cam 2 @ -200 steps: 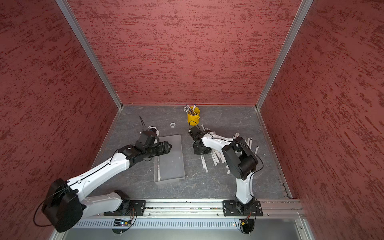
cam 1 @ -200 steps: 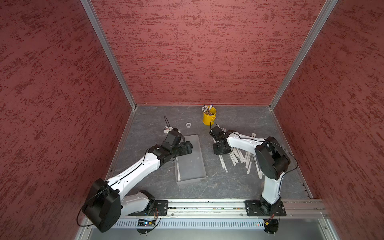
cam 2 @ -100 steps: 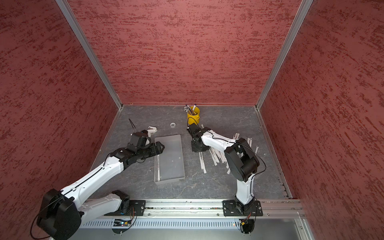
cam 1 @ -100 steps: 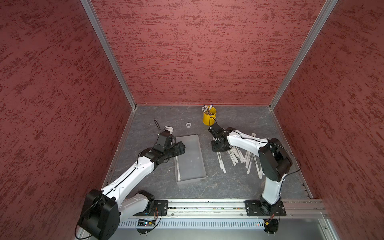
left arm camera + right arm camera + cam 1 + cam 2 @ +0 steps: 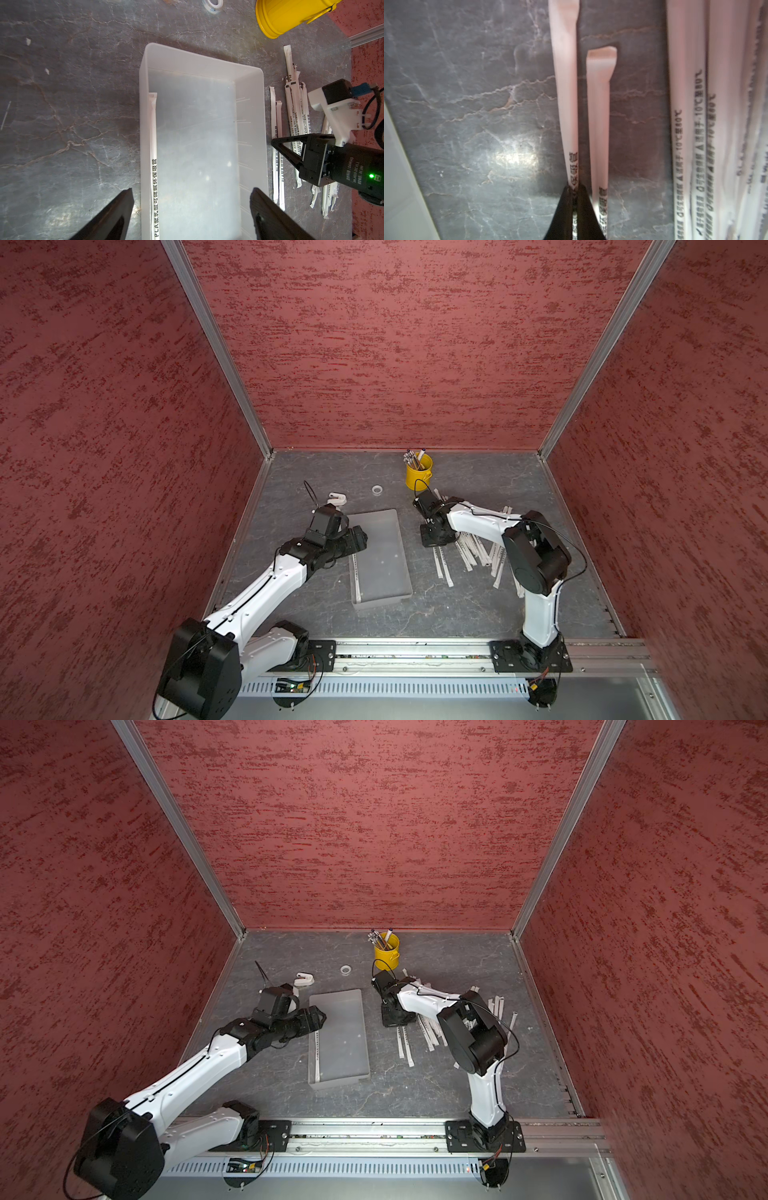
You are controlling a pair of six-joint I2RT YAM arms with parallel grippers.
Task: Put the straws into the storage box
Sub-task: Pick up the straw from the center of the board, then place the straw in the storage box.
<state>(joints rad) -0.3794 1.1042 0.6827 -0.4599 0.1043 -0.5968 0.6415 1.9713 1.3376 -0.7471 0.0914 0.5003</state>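
Observation:
The storage box [image 5: 386,556] [image 5: 345,1036] [image 5: 251,124] lies mid-table, translucent white, with one printed straw [image 5: 356,576] [image 5: 318,1052] [image 5: 153,155] along its left wall. Several more straws [image 5: 469,551] [image 5: 432,1031] [image 5: 295,108] lie scattered on the table to the box's right. My right gripper [image 5: 434,537] [image 5: 397,1017] [image 5: 574,188] is down at the left edge of that pile, shut on a straw [image 5: 566,104], with another straw [image 5: 599,116] lying right beside it. My left gripper [image 5: 357,537] [image 5: 318,1017] [image 5: 191,190] hangs open over the box's far left part, holding nothing.
A yellow cup [image 5: 419,475] [image 5: 387,955] [image 5: 286,16] of pens stands behind the straw pile. A small tape ring [image 5: 377,489] [image 5: 345,969] and a white clip [image 5: 337,498] [image 5: 304,979] lie behind the box. Red walls close in three sides.
My right gripper's jaws have closed onto a straw at the pile's left edge. My left gripper has drawn back a little to the left over the box, still open.

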